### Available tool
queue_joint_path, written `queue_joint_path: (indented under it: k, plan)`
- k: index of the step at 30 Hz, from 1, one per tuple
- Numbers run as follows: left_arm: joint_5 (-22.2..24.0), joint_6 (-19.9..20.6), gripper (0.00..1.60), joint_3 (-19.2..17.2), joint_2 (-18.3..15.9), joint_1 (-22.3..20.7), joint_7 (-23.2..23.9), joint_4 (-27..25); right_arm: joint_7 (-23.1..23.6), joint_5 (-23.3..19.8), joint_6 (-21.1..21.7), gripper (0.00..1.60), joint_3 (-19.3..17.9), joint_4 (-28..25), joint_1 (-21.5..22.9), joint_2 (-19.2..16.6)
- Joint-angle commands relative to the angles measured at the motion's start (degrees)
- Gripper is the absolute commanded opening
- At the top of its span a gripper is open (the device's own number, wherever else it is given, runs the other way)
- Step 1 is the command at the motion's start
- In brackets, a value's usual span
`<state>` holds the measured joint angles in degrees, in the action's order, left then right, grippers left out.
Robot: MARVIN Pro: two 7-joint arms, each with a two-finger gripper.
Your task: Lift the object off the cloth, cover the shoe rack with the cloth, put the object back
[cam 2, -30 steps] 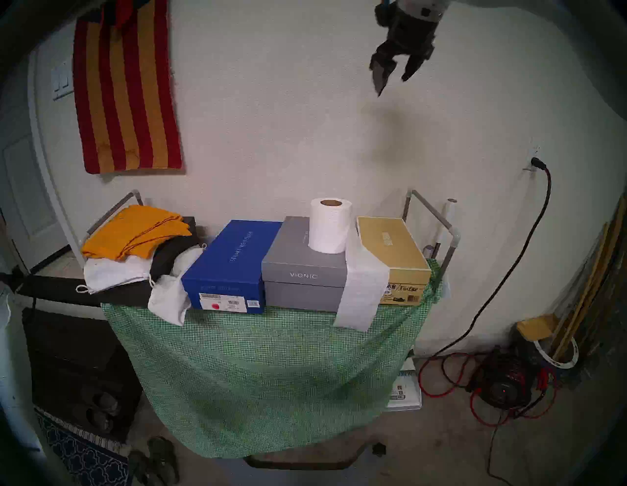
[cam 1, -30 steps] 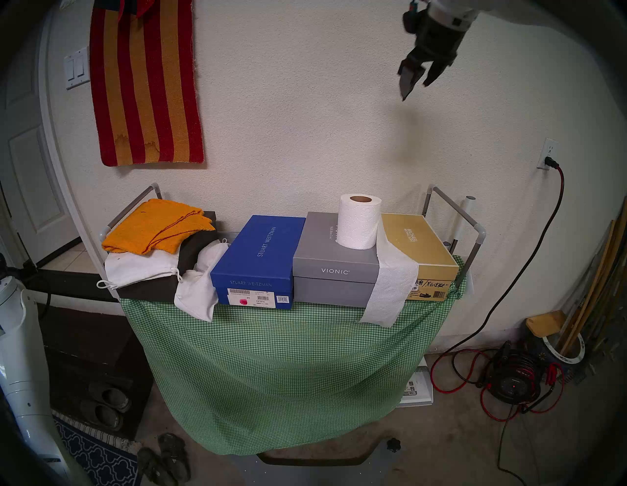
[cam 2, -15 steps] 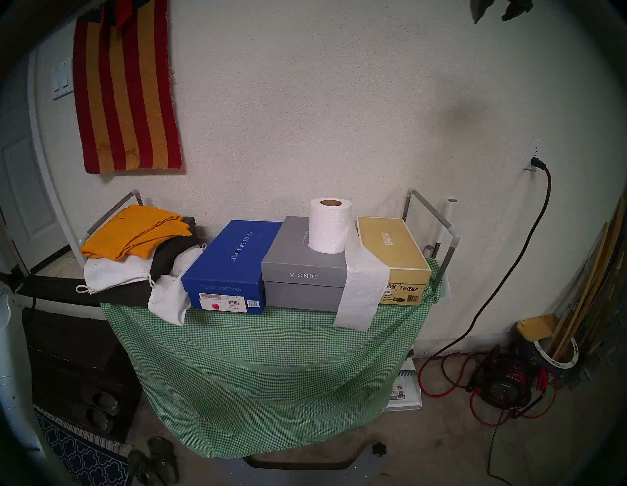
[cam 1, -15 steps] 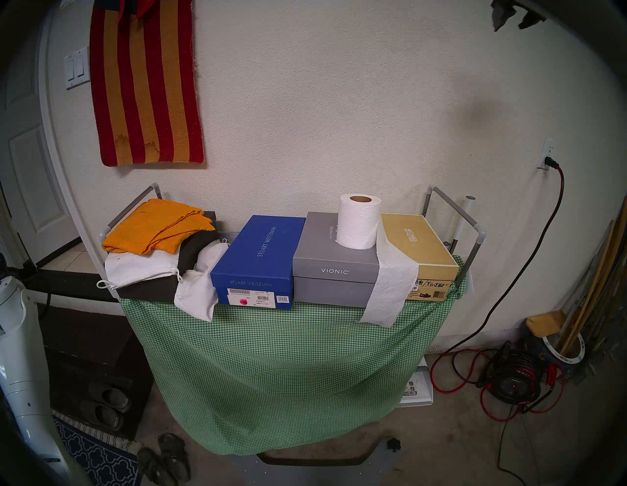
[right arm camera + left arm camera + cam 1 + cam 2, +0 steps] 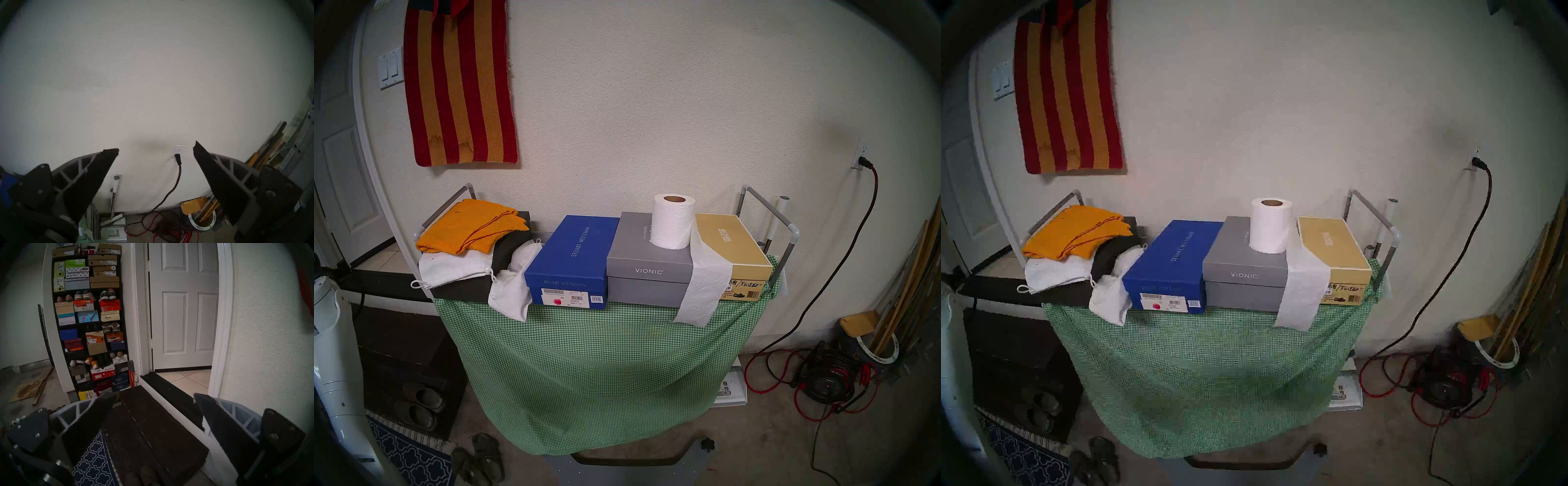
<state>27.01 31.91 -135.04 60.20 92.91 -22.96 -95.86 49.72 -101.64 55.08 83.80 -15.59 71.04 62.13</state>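
The white paper roll point(image 5: 673, 222) point(image 5: 1270, 225) stands upright on the grey VIONIC shoebox point(image 5: 648, 261), its loose sheet point(image 5: 704, 288) trailing down over the box front. The green-and-white checked cloth point(image 5: 592, 366) point(image 5: 1205, 373) hangs over the front of the shoe rack, whose grey side rails point(image 5: 784, 230) rise at both ends. My left gripper point(image 5: 155, 399) is open and empty, low at the left, facing a doorway. My right gripper point(image 5: 156, 149) is open and empty, high up, facing the wall. Neither gripper shows in the head views.
A blue shoebox point(image 5: 573, 263), a tan shoebox point(image 5: 733, 247), white drawstring bags point(image 5: 514, 288) and a folded orange cloth point(image 5: 470, 225) sit on the rack top. A striped rug point(image 5: 460, 81) hangs on the wall. A red cord reel point(image 5: 826, 383) lies on the floor at right.
My right gripper has risen up and to the right, leaving the head views; it was open above the roll one second ago. The roll, boxes and cloth have not moved.
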Motion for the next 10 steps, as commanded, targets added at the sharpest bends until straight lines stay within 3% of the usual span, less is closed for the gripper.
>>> queue_joint_path:
  k: [1, 6, 8, 10]
  plan:
    - [0.1, 0.0, 1.60, 0.0, 0.0, -0.1, 0.0, -0.1, 3.3, 0.1, -0.1, 1.60, 2.9, 0.4, 5.1, -6.6]
    - [0.0, 0.0, 1.60, 0.0, 0.0, -0.1, 0.1, -0.1, 4.4, -0.1, -0.1, 1.60, 4.2, -0.6, 7.6, -9.9]
    - [0.0, 0.0, 1.60, 0.0, 0.0, -0.1, 0.1, -0.1, 5.0, -0.4, -0.1, 1.60, 4.0, -1.6, 9.1, -13.4]
    - [0.0, 0.0, 1.60, 0.0, 0.1, -0.1, 0.1, -0.1, 5.2, -0.4, -0.1, 1.60, 4.4, -2.0, 9.5, -13.1]
